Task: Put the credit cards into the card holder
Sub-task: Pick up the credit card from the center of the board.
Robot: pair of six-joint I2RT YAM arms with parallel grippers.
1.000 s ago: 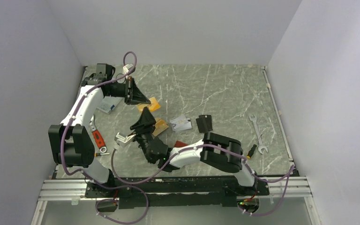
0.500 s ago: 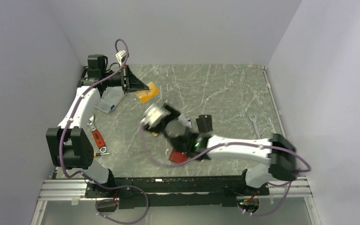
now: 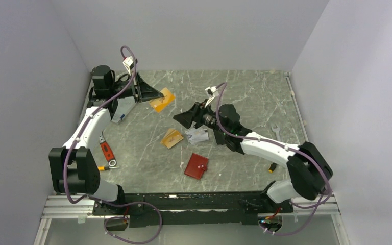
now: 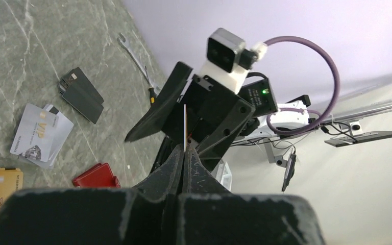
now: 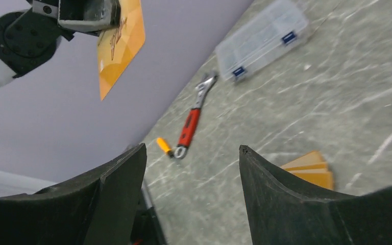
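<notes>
My left gripper [image 3: 155, 95] is shut on one gold-orange credit card [image 3: 163, 99] and holds it in the air at the back left. The card shows edge-on in the left wrist view [image 4: 185, 127] and flat-on in the right wrist view [image 5: 120, 46]. My right gripper [image 3: 179, 118] is open and empty, raised and pointing at the held card, apart from it. A few gold cards [image 3: 172, 138] and silver-white cards [image 3: 196, 135] lie fanned on the table. The dark-red card holder [image 3: 196, 166] lies closed nearer the front.
A clear plastic box [image 3: 122, 109] lies at the left under my left arm. A red-handled wrench [image 3: 106, 151] lies at the left, a silver wrench [image 3: 280, 145] at the right. A small black rectangle [image 4: 81, 94] lies by the silver cards.
My right arm has swung from the near left to the table's middle and now faces the left gripper. The left gripper has raised the gold card slightly toward the back.
</notes>
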